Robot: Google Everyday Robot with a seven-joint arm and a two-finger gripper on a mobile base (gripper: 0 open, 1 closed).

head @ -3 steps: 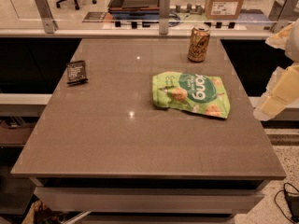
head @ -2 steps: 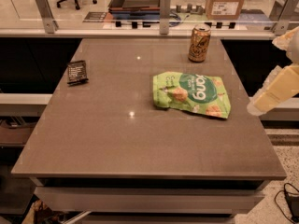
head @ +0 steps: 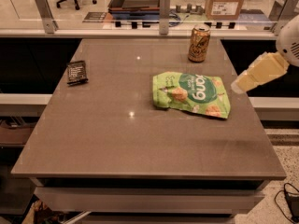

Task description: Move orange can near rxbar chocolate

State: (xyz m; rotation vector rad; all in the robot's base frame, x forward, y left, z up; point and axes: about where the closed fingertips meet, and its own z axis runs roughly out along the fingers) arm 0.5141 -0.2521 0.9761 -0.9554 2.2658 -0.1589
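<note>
Camera view, going left to right. Near the left edge of the grey-brown surface (head: 140, 139) lies the rxbar chocolate (head: 77, 72), a small flat bar in a black wrapper with white print.

Middle-right there's a crinkly green snack bag (head: 191, 94) lying flat, well apart from the bar. Behind it, toward the far edge, stands the orange can (head: 199, 43), a small amber metal cylinder with dark markings and a silver pull-tab top. It's upright and near the bag, but not touching it as far as I can see.

Furthest right, the robot's cream-coloured tool (head: 250, 78) hangs just past the surface's right edge, angled in toward the bag. It's well apart from the can and carrying nothing, and honestly I can't tell whether it's spread or closed.

Handling-wise, my guess is the can's rigid but thin-walled, so it'll dent if you crush it. The smooth sides look a bit slippery, and it's tall enough to tip if nudged. I'd take it across the middle of the body on opposite sides, not by the rim or tab. I'd also lift it clear of the bag on the way over to the bar.
</note>
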